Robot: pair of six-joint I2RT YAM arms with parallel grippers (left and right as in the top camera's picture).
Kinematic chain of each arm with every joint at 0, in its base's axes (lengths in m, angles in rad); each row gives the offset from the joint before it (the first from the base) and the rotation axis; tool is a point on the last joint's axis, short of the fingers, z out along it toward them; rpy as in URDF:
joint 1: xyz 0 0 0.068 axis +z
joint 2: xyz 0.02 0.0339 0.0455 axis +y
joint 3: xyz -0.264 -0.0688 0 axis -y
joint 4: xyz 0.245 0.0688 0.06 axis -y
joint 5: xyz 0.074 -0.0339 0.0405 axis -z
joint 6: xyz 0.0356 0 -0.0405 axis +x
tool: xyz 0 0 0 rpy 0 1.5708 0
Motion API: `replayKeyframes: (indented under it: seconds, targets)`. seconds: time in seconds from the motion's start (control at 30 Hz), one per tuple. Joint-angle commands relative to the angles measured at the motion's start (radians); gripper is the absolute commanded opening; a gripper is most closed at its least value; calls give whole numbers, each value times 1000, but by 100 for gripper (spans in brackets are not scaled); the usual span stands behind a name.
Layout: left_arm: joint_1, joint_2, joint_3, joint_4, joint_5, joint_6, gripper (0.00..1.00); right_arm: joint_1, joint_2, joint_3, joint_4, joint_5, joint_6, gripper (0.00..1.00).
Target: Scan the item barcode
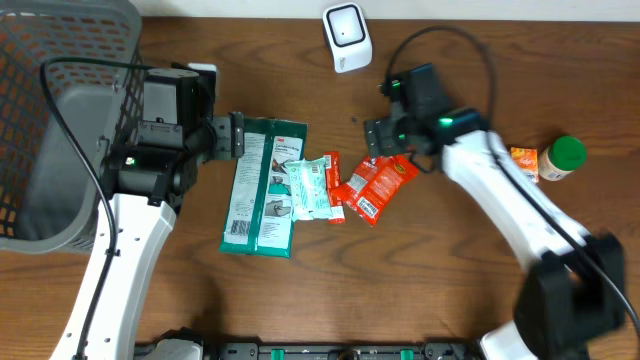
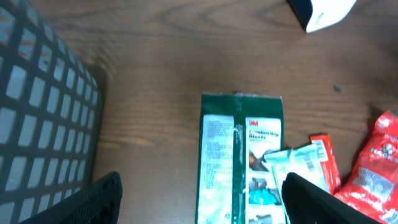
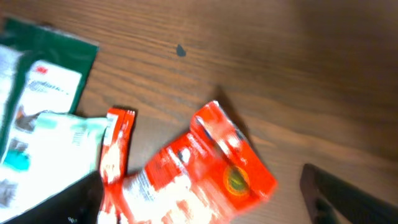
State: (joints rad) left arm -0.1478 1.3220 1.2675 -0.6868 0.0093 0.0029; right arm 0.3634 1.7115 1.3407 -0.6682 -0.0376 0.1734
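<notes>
The white barcode scanner [image 1: 347,37] stands at the table's back edge; one corner of it [image 2: 320,12] shows in the left wrist view. A red snack packet [image 1: 378,185] lies on the table under my right gripper [image 1: 388,140]. In the right wrist view the packet [image 3: 211,168] is blurred and sits between the wide-apart fingers of that gripper [image 3: 199,186], which is open. My left gripper [image 1: 237,135] is open over the top end of a green glove packet [image 1: 262,185]. In the left wrist view that gripper [image 2: 202,193] straddles the green packet [image 2: 239,162] without touching it.
A white-teal sachet [image 1: 310,187] and a slim red sachet [image 1: 333,185] lie between the green and red packets. A grey mesh basket [image 1: 60,120] stands at the left. An orange packet [image 1: 524,160] and a green-lidded jar [image 1: 562,158] sit at the right.
</notes>
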Motion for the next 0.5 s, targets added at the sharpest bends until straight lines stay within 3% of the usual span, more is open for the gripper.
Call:
replayKeyframes:
  seconds: [0.0,0.17,0.2,0.23,0.27,0.37,0.47]
  targets:
    - [0,2,1,10,-1,-4,82,-70,-80,10,-55,-109,59,99]
    - [0,3,1,6,-1,-4,82,-117,-90,8,-151,-124,57,99]
    - [0,3,1,19,4,-5,97,-121,-89,5,-168,-121,57,99]
    - [0,3,1,50,11,-7,85,-124,-89,3,-188,-121,54,99]
    - [0,3,1,61,32,-8,100,-126,-89,2,-210,-121,47,99]
    - [0,6,0,47,142,-9,100,-126,-89,0,-248,-123,63,99]
    - [-12,40,-15,39,397,-35,100,-126,-89,-8,-260,-126,136,95]
